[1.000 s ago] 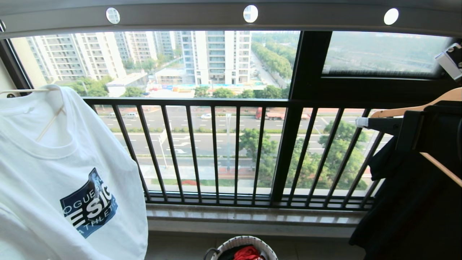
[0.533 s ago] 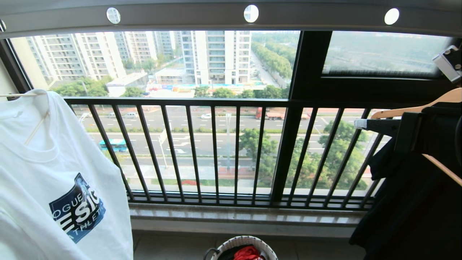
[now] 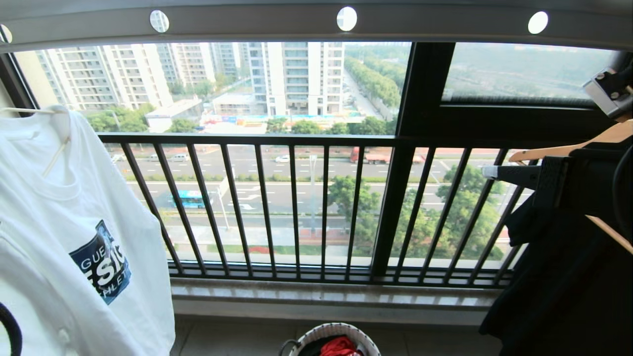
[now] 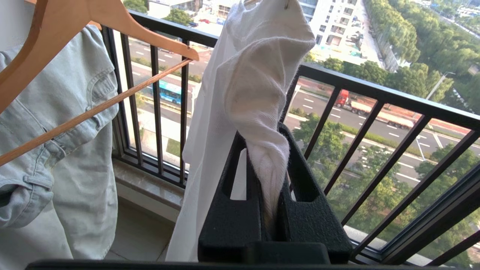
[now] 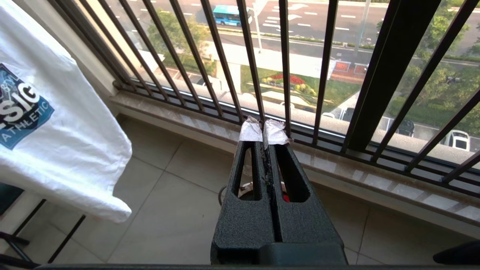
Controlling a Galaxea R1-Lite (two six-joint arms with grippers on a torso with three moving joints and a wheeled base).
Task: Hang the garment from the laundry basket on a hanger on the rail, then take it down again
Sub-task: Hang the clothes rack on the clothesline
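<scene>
The garment (image 3: pixel 74 207), a white T-shirt with a dark blue chest print, hangs at the far left on the thin cream hanger (image 3: pixel 53 159). The hanger's neck runs sideways out of the frame, well below the rail (image 3: pixel 247 24), a pale grey bar with round holes overhead. My left gripper (image 4: pixel 262 142) is shut on a bunched fold of the garment (image 4: pixel 255 75); it does not show in the head view. At the right my right gripper (image 3: pixel 489 171) hangs shut and empty, its taped tips (image 5: pixel 263 129) together in front of the railing.
A red garment (image 3: pixel 339 346) lies in the basket. Dark clothes (image 3: pixel 559 277) on a wooden hanger (image 3: pixel 568 147) hang at the right. A pale denim piece (image 4: pixel 56 142) and a wooden hanger (image 4: pixel 112 18) are next to the left arm. The black barred railing (image 3: pixel 296 207) and a stone sill lie ahead.
The garment on its hanger has swung left toward the frame's edge and risen a little, with the left gripper still shut on it. The right gripper has stayed put.
</scene>
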